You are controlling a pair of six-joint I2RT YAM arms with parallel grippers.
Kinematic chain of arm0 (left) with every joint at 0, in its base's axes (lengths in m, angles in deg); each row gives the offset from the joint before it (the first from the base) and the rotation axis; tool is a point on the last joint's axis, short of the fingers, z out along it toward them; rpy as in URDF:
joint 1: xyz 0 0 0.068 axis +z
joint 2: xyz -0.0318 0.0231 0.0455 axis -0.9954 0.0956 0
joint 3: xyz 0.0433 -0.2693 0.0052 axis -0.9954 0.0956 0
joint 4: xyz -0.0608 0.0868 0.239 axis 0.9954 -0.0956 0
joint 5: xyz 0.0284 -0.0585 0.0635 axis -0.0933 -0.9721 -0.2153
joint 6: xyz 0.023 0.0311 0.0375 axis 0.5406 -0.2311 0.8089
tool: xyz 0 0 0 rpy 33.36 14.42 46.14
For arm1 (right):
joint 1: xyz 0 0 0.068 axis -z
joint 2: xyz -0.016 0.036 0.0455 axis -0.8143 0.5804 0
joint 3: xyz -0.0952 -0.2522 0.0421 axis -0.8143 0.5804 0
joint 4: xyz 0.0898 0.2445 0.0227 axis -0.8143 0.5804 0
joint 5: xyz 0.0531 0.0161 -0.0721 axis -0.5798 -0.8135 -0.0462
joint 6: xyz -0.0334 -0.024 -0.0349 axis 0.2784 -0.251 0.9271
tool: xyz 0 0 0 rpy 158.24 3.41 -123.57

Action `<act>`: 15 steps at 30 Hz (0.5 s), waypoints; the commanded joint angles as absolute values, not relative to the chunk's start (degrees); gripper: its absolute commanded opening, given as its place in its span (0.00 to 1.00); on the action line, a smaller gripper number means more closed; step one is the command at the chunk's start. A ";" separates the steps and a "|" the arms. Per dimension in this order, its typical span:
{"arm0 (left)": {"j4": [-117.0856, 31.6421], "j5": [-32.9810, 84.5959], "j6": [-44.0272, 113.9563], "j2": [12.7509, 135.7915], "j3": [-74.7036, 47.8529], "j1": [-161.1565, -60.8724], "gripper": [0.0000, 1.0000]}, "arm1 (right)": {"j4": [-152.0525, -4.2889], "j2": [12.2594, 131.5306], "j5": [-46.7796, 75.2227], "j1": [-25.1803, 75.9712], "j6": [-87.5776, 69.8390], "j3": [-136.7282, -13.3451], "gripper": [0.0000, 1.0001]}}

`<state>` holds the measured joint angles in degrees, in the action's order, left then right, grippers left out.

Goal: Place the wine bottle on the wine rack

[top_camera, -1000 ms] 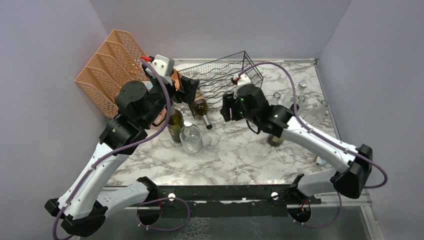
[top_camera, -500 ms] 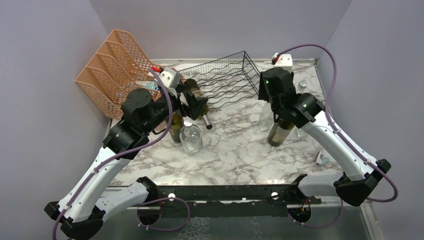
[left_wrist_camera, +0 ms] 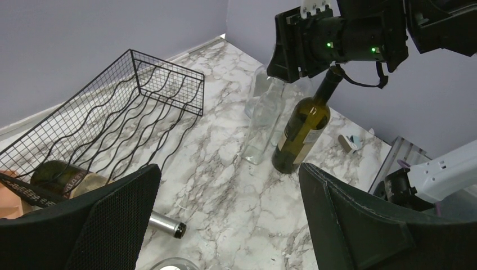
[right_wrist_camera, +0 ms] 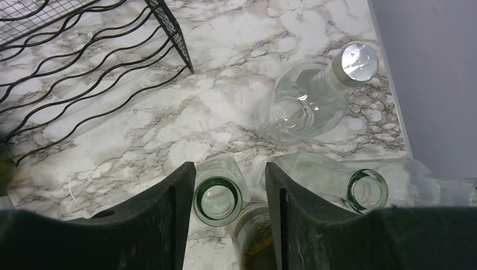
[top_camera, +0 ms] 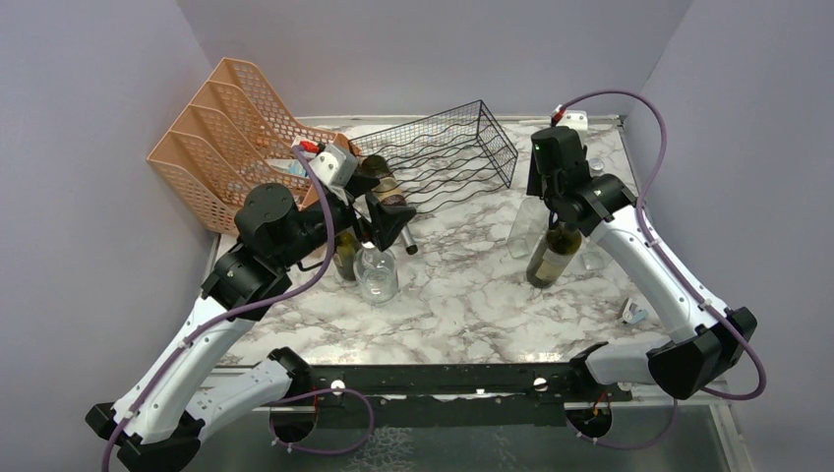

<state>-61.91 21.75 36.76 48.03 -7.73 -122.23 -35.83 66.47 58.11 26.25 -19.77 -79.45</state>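
The black wire wine rack sits at the back centre of the table. A dark wine bottle lies on its left end, with its silver-capped neck sticking out over the marble. My left gripper is open and empty, hovering just in front of that bottle; it is also in the left wrist view. My right gripper is half open and closing, and slants down. A clear bottle's mouth and the shoulder of an upright dark wine bottle lie between its fingers.
A peach mesh organizer stands at the back left. An upright dark bottle and a clear round bottle stand by my left arm. A clear flask and other clear bottles crowd the right side.
My right arm has swung from the rack's front to the right and now hangs over the bottles there. My left gripper has drawn back a little from the bottle on the rack.
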 commanded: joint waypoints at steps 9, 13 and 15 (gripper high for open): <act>-56.43 14.74 33.82 45.92 -3.27 -122.04 0.99 | -36.07 66.14 50.68 28.29 -20.11 -76.00 0.45; -56.35 13.85 33.24 46.24 -2.87 -122.04 0.99 | -36.05 66.37 48.70 28.33 -18.83 -76.66 0.34; -56.35 13.49 32.90 46.42 -3.09 -122.04 0.99 | -35.43 66.77 47.51 28.34 -18.54 -77.49 0.26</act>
<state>-58.58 16.27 34.42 46.48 -3.41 -122.23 -35.85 66.47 50.97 28.00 -19.73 -76.15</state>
